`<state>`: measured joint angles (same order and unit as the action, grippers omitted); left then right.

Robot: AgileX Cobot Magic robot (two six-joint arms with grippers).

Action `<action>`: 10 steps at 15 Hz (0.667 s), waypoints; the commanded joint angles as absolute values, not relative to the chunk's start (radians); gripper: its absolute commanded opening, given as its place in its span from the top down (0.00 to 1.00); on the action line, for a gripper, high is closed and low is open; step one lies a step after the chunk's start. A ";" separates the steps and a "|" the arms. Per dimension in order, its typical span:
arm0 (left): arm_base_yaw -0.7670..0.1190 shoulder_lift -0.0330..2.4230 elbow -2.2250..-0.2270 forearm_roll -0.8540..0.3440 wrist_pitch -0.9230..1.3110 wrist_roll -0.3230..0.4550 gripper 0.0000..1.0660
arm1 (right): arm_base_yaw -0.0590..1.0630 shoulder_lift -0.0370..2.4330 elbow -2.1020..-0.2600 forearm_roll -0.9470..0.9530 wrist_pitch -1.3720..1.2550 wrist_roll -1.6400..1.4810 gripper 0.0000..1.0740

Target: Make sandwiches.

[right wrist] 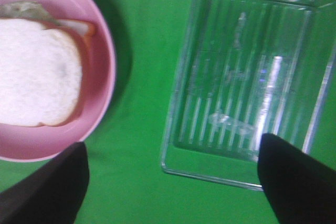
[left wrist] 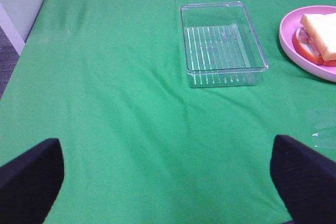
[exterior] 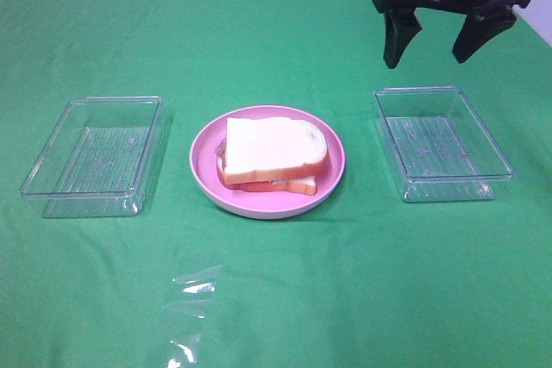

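Note:
A sandwich (exterior: 272, 151) with white bread on top and red filling at its edges lies on a round pink plate (exterior: 197, 158) at the table's middle. It also shows in the left wrist view as the sandwich (left wrist: 320, 38) on the plate (left wrist: 292, 45), and in the right wrist view as the sandwich (right wrist: 37, 72) on the plate (right wrist: 101, 77). My right gripper (exterior: 429, 58) hangs open above the far side of the right tray, holding nothing. My left gripper (left wrist: 168, 187) is open and empty, out of the high view.
An empty clear tray (exterior: 90, 200) sits left of the plate and another clear tray (exterior: 448, 189) to its right. The left tray (left wrist: 223, 78) and the right tray (right wrist: 247, 77) show in the wrist views. A scrap of clear film (exterior: 190, 316) lies near the front. Green cloth covers the table.

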<state>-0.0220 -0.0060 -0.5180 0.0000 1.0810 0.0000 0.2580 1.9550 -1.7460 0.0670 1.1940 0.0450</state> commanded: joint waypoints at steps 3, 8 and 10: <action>-0.027 -0.023 -0.516 0.000 1.077 -0.010 0.06 | 0.126 1.948 -1.770 0.014 1.226 0.064 0.21; -0.027 -0.023 -0.516 0.000 1.077 -0.010 0.06 | 0.062 1.906 -1.696 0.018 1.330 0.076 0.21; -0.027 -0.023 -0.516 0.000 1.077 -0.010 0.06 | 0.062 1.789 -1.504 0.019 1.286 0.078 0.21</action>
